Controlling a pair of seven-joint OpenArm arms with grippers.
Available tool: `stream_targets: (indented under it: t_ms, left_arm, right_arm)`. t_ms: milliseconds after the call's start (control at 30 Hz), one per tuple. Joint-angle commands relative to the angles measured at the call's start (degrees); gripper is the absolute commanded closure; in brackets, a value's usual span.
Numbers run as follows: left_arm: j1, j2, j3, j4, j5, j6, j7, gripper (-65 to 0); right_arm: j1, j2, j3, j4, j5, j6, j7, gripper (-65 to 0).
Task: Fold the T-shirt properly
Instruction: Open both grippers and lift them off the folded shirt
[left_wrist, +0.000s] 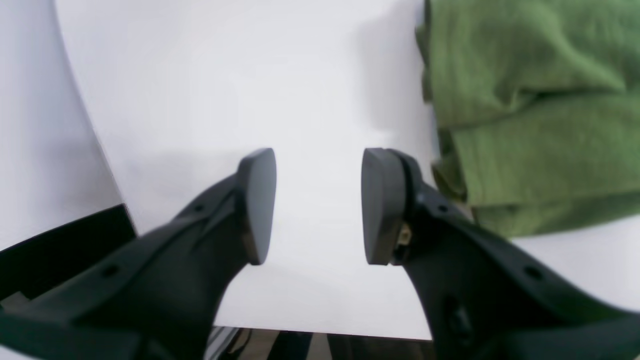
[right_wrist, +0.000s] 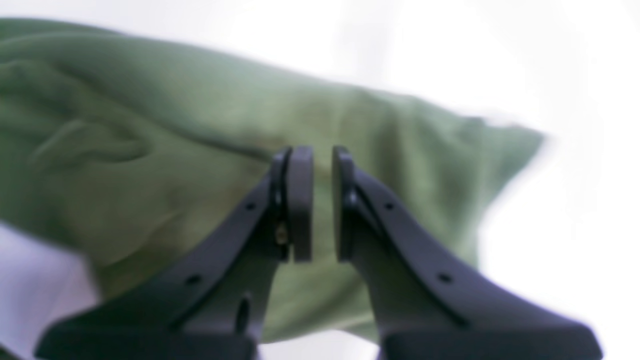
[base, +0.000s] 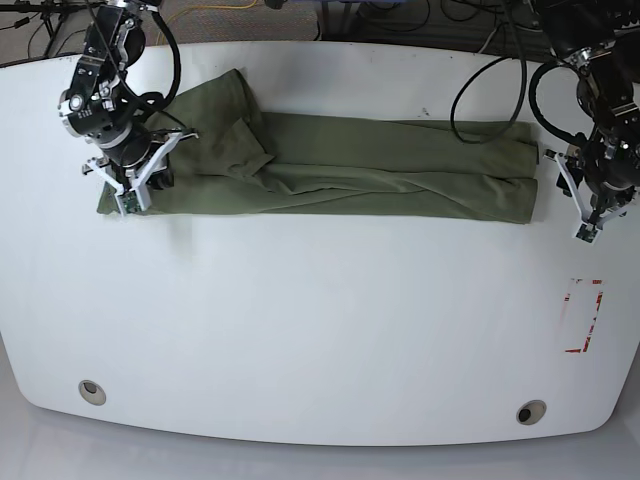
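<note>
Base view: T-shirt lies as a long narrow band across the far part of the white table, a sleeve-like flap still sticking out at the left end.
Left gripper: jaws apart, empty, over bare table just beside the shirt's end.
Right gripper: nearly closed, over the opposite end; nothing visibly pinched.
Progress: lengthwise folds look done; crosswise folds remain.

White oval table, red floor-style marking, cables behind
</note>
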Motion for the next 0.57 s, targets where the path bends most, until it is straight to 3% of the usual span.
stream_targets:
  t_ms: [0, 200, 533]
  left_arm:
    - [0.7, -0.9, -1.3, 2.0, 0.1, -0.1, -0.7, -24.9]
    - [1.3, 1.3, -1.8, 2.6, 0.3, -0.1, -0.8, -24.9]
    - [1.2, 1.3, -1.7, 2.6, 0.5, -0.1, -0.9, -24.9]
  right_arm:
    - [-1.4, 0.3, -1.8, 1.1, 0.4, 0.0, 1.2, -6.2]
    - [-2.0, 0.2, -4.0, 1.1, 0.4, -0.1, 1.3, -6.0]
    - [-2.2, -2.0, -4.2, 1.0, 0.0, -0.1, 1.3, -6.0]
